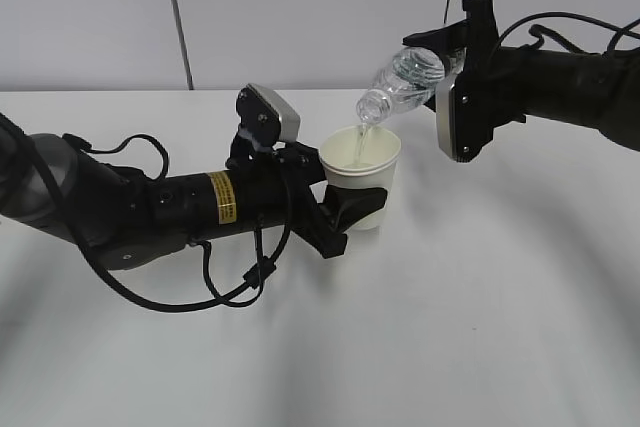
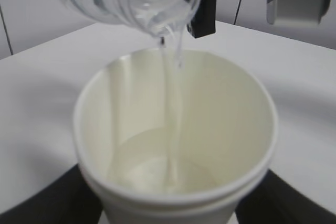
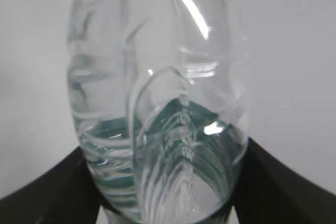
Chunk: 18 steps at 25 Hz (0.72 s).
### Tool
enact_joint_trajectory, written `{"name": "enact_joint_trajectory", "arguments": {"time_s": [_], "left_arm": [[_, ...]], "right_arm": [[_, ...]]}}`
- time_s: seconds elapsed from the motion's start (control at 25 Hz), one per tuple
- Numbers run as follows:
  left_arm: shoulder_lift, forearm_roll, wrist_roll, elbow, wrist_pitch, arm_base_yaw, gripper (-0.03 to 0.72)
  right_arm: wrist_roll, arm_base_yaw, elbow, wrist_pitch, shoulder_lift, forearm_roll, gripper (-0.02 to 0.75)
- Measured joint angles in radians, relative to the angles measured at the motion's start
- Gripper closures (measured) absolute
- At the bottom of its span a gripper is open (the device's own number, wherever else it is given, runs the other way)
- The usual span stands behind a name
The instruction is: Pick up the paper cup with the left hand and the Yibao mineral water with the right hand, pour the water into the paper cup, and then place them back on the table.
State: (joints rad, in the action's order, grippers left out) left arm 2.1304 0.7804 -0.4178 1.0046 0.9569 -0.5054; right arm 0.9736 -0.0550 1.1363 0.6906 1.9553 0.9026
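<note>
My left gripper (image 1: 352, 209) is shut on the cream-white paper cup (image 1: 361, 175) and holds it upright just above the table (image 1: 480, 297). My right gripper (image 1: 447, 57) is shut on the Yibao mineral water bottle (image 1: 403, 80), tilted neck-down to the left over the cup. A thin stream of water falls from the capless neck (image 2: 163, 17) into the cup (image 2: 176, 135), which holds a little water at its bottom. In the right wrist view the clear ribbed bottle (image 3: 157, 103) fills the frame between the black fingers (image 3: 68, 182); green from its label shows through the water.
The white tabletop stretches all round the arms, with a grey panelled wall (image 1: 300, 7) behind. The left arm's cables (image 1: 230, 287) hang low over the table. No other objects are in view.
</note>
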Motion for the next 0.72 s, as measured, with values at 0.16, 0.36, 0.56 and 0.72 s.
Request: {"name": "enact_joint_trajectory", "arguments": {"time_s": [0.16, 0.36, 0.56, 0.72], "left_arm": [[0.0, 0.0, 0.0, 0.0, -0.001, 0.0, 0.255], [0.0, 0.0, 0.0, 0.0, -0.001, 0.0, 0.255], [0.0, 0.0, 0.0, 0.0, -0.001, 0.0, 0.255], [0.0, 0.0, 0.0, 0.0, -0.002, 0.0, 0.255]], "right_arm": [[0.005, 0.0, 0.0, 0.0, 0.0, 0.0, 0.248], [0.01, 0.0, 0.0, 0.0, 0.0, 0.0, 0.248], [0.01, 0.0, 0.0, 0.0, 0.0, 0.0, 0.248], [0.01, 0.0, 0.0, 0.0, 0.0, 0.0, 0.248]]}}
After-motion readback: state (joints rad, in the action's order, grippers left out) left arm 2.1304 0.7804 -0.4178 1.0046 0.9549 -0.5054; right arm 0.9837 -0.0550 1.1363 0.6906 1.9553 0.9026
